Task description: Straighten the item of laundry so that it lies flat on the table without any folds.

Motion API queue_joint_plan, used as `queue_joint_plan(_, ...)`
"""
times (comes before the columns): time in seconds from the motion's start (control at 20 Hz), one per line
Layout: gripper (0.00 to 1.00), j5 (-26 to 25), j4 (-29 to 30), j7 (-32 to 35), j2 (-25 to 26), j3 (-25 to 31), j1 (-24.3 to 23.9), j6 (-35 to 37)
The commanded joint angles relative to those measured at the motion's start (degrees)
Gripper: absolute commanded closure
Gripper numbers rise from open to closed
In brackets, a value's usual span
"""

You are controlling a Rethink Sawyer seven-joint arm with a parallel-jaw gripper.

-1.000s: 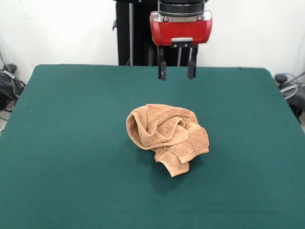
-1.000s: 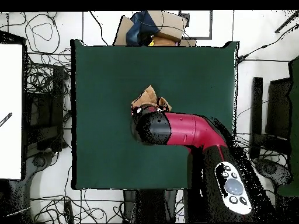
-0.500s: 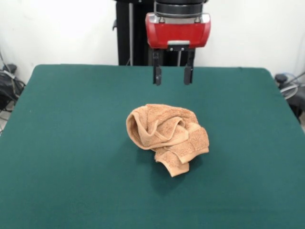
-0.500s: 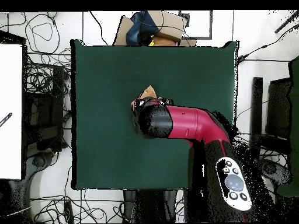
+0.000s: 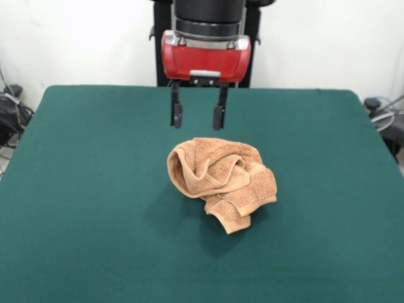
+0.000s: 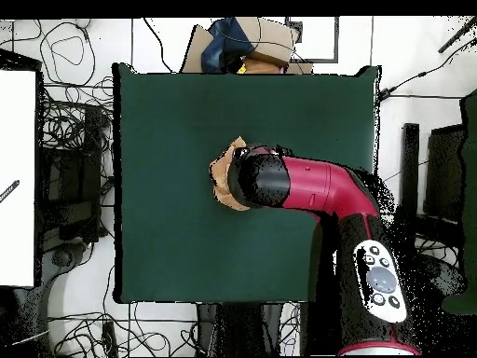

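Note:
The light orange-tan terry towel [image 5: 221, 180] lies crumpled in a heap near the middle of the dark green table [image 5: 88, 208]. My gripper [image 5: 196, 120] hangs open and empty high above the towel's left part, its two dark fingers [image 5: 176, 115] pointing down. In the overhead view the black end of the red arm covers most of the towel [image 6: 222, 175]; only its left edge shows, and the gripper is mostly hidden under the arm.
Cables and equipment lie on the floor around the table [image 6: 70, 140]. A pile of boxes and cloth [image 6: 247, 42] sits past the table's far edge in the overhead view.
My gripper has moved left in the front view and lower, from high over the towel to high over its left part. The towel has not moved.

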Motion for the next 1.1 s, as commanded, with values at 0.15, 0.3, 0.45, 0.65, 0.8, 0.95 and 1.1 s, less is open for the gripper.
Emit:
queue_joint_plan(0.15,0.00,0.02,1.25,13.02,3.89,-5.16,2.16,-2.52)
queue_joint_plan(0.3,0.00,1.09,2.73,13.90,4.55,-5.52,2.03,-3.73)
queue_joint_plan(0.45,0.00,1.69,4.29,13.79,5.12,-5.40,1.51,-4.92)
queue_joint_plan(0.65,0.00,2.11,4.92,13.56,4.66,-5.62,1.73,-5.10)
queue_joint_plan(0.8,0.00,2.15,5.52,12.63,4.27,-5.02,1.43,-5.15)
queue_joint_plan(0.95,0.00,-0.63,3.51,8.05,4.46,-5.69,2.38,0.01)
queue_joint_plan(1.1,0.00,-1.22,2.33,5.93,4.39,-5.21,2.52,2.89)
